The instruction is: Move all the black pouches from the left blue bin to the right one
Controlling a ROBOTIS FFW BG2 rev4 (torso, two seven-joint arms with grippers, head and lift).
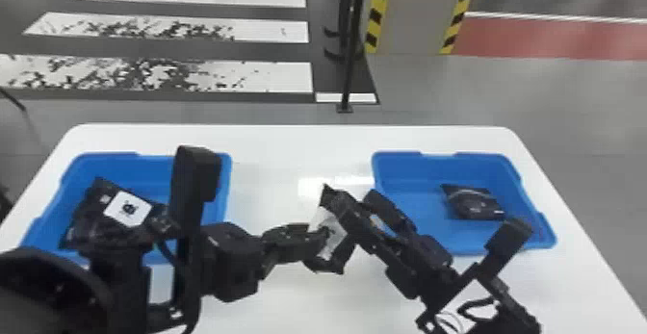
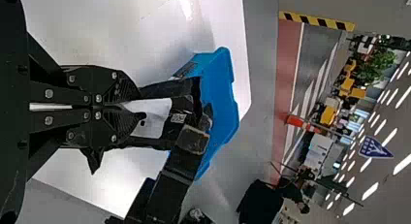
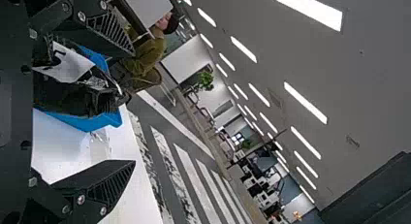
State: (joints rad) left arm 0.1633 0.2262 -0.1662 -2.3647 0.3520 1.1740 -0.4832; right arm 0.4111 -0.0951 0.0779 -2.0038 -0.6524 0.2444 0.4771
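Pouch of black plastic with a white patch (image 2: 157,112) is pinched in your left gripper (image 2: 141,106), its fingers drawn together, over the middle of the white table (image 1: 298,145), between the bins. Your right gripper (image 3: 134,107) stands wide, close to that pouch; you can't tell whether any of it lies between those fingers. Another black pouch with a white label (image 1: 127,208) sits in the left blue plastic bin (image 1: 110,160), and a plain-looking black pouch (image 1: 476,203) lies in the right blue plastic bin (image 1: 433,162).

This looks like a pass from hand to hand, so mind your spacing: if the right fingers come in off line, they could knock the left ones or just fold a loose corner. Let go on the left before the right has a firm bite, and the limp pouch may drop onto the table, left of the right bin
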